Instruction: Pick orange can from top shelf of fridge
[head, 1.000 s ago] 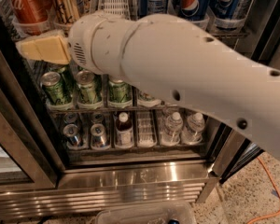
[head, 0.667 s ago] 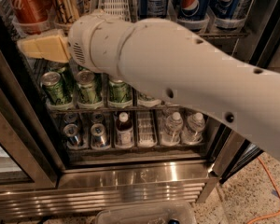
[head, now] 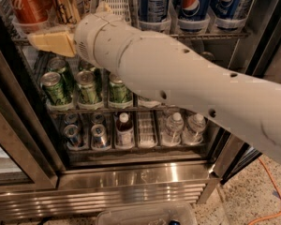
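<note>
Reach step: my gripper (head: 48, 41) sits just under the orange can (head: 65, 3) on the top shelf (head: 225, 33), grip state can't tell; next I'd need to lift and line up on it.

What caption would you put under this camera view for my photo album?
Robot's gripper at the front of the fridge's top shelf, just below the orange can.

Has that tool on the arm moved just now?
Yes. Against the still green cans, the tool has shifted slightly right, toward the orange can.
</note>
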You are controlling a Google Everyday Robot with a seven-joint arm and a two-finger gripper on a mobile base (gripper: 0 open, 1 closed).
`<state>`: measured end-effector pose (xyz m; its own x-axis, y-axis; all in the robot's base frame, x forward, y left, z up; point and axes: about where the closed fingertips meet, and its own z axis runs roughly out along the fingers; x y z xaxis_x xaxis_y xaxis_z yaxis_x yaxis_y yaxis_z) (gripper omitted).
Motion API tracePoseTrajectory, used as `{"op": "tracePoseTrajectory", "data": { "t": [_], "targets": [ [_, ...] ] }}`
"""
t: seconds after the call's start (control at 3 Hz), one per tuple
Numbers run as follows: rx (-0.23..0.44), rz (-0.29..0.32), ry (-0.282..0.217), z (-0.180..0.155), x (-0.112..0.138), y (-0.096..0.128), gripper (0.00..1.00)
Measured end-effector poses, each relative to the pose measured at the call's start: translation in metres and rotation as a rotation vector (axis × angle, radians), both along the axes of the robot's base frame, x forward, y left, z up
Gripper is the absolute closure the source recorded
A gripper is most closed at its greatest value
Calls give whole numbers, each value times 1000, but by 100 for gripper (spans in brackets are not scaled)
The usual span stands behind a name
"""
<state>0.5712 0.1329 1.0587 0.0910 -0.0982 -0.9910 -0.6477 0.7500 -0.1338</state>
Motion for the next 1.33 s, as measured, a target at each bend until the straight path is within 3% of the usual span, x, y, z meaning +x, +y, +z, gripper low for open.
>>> {"op": "tracePoseTrajectory", "data": {
  "t": [0.33, 1.0, 1.33],
  "targets": [
    [2, -26, -40, -1, 11, -9, 0],
    [4, -31, -73, -4, 21, -14, 3],
    [5, -30, -74, -4, 20, -14, 16]
  ]
}}
